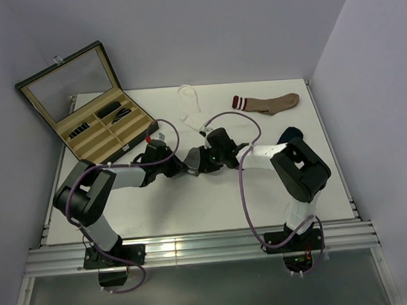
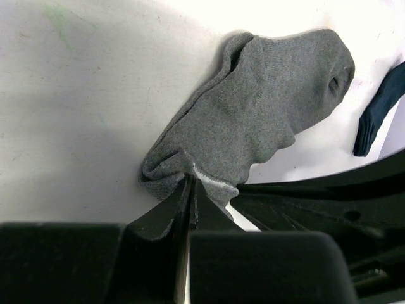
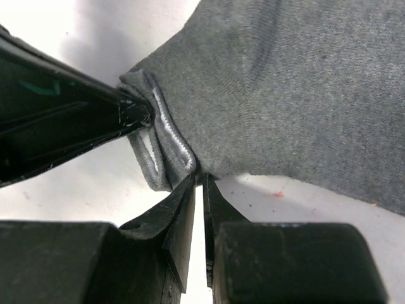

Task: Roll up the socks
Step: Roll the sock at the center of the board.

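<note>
The dark grey sock (image 1: 193, 156) lies mid-table between my two grippers. In the left wrist view it (image 2: 253, 114) stretches away up and to the right, and my left gripper (image 2: 192, 182) is shut on its cuff end. My right gripper (image 3: 200, 177) is shut on the same sock (image 3: 291, 82) at the cuff's hem, close to the left gripper's black finger (image 3: 69, 120). In the top view the left gripper (image 1: 182, 168) and right gripper (image 1: 204, 158) nearly touch. The navy sock (image 1: 290, 132) lies by the right arm and also shows in the left wrist view (image 2: 380, 107). The white sock (image 1: 188, 98) lies at the back.
A brown sock with red and white stripes (image 1: 269, 103) lies at the back right. An open black case (image 1: 95, 107) with beige compartments stands at the back left corner. Purple cables loop over both arms.
</note>
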